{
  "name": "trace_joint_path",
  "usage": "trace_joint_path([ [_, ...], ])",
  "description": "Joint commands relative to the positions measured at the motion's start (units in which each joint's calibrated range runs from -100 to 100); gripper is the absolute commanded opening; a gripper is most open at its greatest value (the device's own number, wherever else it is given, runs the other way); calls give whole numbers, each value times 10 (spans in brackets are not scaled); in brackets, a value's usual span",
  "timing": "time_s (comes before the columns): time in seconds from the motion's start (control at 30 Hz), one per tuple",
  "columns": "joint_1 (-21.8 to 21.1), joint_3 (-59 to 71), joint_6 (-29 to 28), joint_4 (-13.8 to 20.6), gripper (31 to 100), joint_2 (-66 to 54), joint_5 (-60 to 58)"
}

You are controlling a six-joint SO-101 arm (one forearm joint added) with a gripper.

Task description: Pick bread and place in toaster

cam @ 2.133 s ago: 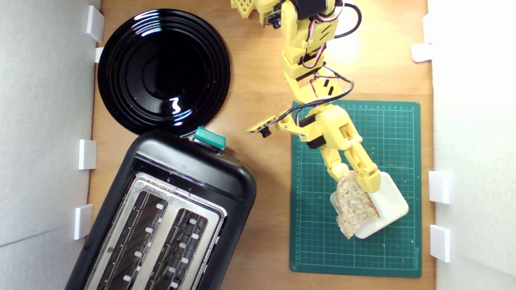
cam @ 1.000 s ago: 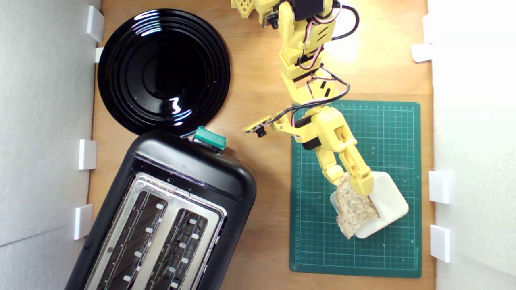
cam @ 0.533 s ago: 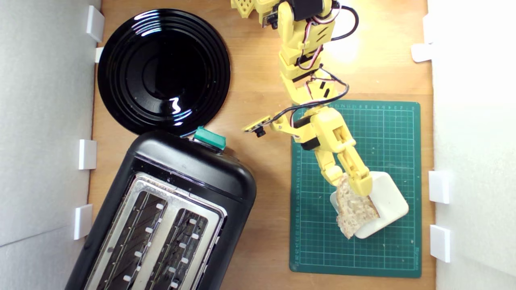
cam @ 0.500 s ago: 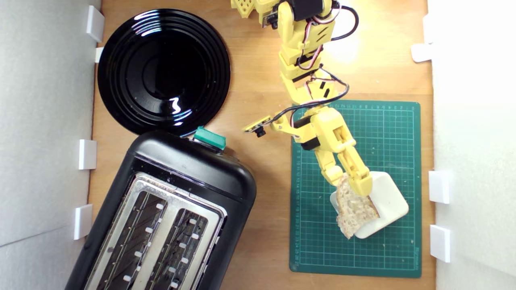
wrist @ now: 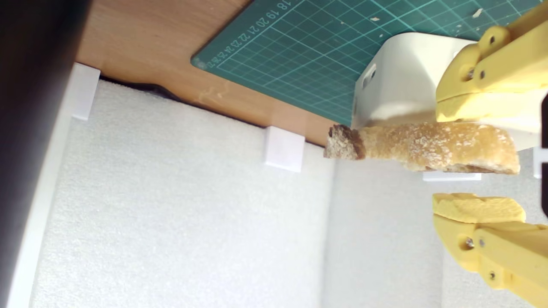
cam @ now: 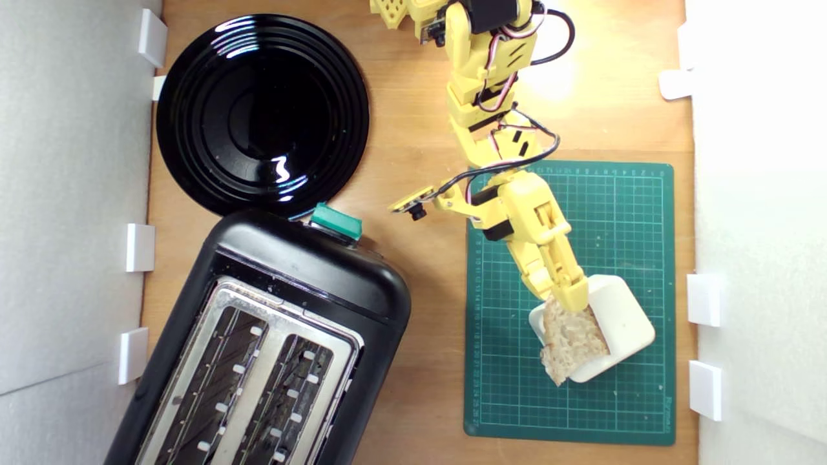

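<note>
The bread point(cam: 574, 342), a pale porous slice with a brown crust, lies on a cream block point(cam: 623, 316) on the green mat. My yellow gripper point(cam: 561, 298) reaches over its near end, with one finger on each side of the slice. In the wrist view the bread point(wrist: 428, 145) is seen edge-on, touching one finger point(wrist: 479, 85), with a narrow gap to the other finger point(wrist: 475, 209); the gripper point(wrist: 443, 160) is still open. The black toaster point(cam: 303, 271) stands at the exterior view's lower left, with two empty slots and a teal lever knob point(cam: 336, 221).
A glossy black plate point(cam: 261, 113) sits beyond the toaster at the exterior view's upper left. The green cutting mat point(cam: 620, 206) covers the right part of the wooden board. White foam walls point(cam: 71, 194) with small white brackets point(cam: 704, 299) border both sides.
The gripper drew back slightly along the slice, then its fingers narrowed around the bread's near end. The bread stays on the cream block.
</note>
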Motion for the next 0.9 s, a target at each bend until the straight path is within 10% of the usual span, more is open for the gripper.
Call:
trace_joint_path([
  [0.0, 4, -20, 5, -3, 685, -9, -16],
  [0.37, 4, -20, 4, -3, 556, -9, -16],
  [0.87, 17, -16, 5, -3, 562, -19, -18],
])
